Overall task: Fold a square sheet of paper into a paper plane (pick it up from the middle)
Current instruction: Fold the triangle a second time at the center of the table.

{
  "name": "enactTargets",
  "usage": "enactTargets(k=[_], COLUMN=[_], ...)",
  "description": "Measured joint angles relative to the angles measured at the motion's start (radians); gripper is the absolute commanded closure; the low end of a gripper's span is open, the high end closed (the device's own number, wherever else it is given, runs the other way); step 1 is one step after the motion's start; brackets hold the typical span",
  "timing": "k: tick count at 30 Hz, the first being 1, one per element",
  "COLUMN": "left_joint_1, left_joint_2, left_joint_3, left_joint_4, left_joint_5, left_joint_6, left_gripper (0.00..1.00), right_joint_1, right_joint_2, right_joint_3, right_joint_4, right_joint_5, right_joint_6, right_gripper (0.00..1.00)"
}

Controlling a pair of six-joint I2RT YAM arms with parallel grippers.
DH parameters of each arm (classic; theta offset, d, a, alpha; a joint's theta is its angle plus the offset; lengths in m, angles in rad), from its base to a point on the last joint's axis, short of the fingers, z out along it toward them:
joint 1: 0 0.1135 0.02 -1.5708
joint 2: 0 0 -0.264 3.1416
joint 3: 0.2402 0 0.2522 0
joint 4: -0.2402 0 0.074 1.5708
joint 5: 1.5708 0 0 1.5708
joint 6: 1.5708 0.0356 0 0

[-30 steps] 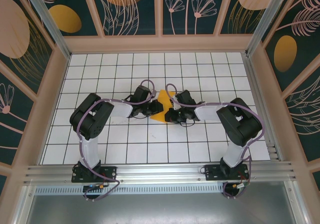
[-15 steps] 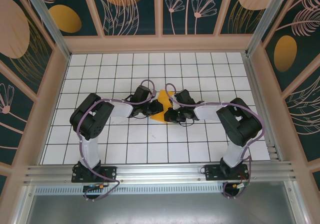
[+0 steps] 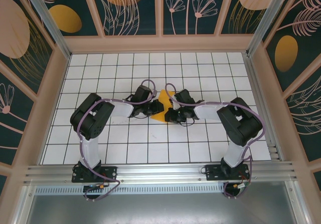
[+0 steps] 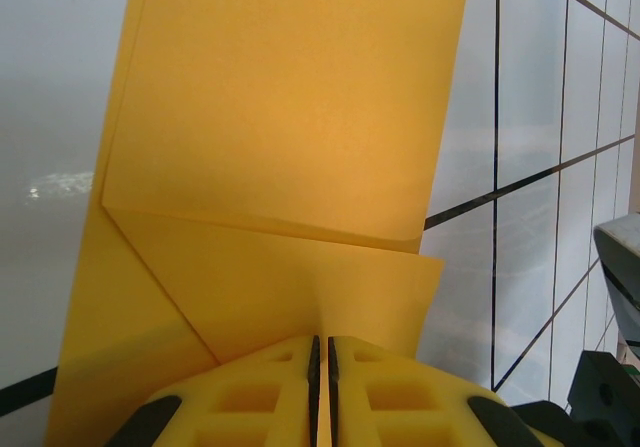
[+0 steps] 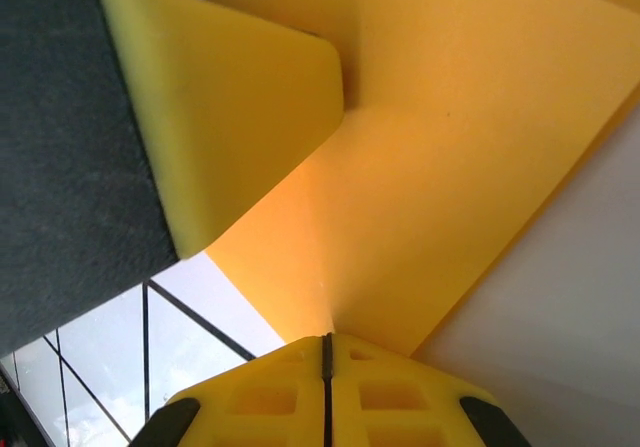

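The square sheet of paper (image 3: 167,93) is a creased orange-yellow shape held above the table's middle, between the two arms. In the left wrist view the paper (image 4: 290,117) shows a folded flap with a diagonal crease. My left gripper (image 4: 320,339) is shut on its near edge. My right gripper (image 5: 326,337) is shut on another edge of the paper (image 5: 450,167), and a yellow finger of the left gripper (image 5: 230,107) rests against the sheet close by. From above, the left gripper (image 3: 155,107) and the right gripper (image 3: 169,115) nearly touch.
The white gridded table (image 3: 125,139) is fenced by a wooden frame (image 3: 158,43) with patterned walls behind it. An aluminium rail (image 3: 160,173) runs along the near edge by the arm bases. The right arm's dark wrist (image 4: 615,377) sits at the left wrist view's lower right.
Both grippers keep their hold on the paper. The right wrist has stayed in place by the left one, and as much orange shows between them as before.
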Motion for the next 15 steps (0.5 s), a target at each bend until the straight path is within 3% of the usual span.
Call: enactTargets(k=[15], left_joint_1=[0.0], left_joint_2=[0.002], left_joint_3=[0.002], left_joint_4=[0.0], left_joint_5=[0.0], left_joint_6=[0.0], left_gripper=[0.85], right_joint_1=[0.003], right_joint_2=[0.002], right_joint_3=[-0.002], right_joint_4=[-0.019], right_joint_5=[0.008], right_joint_6=[0.0], right_gripper=[0.93])
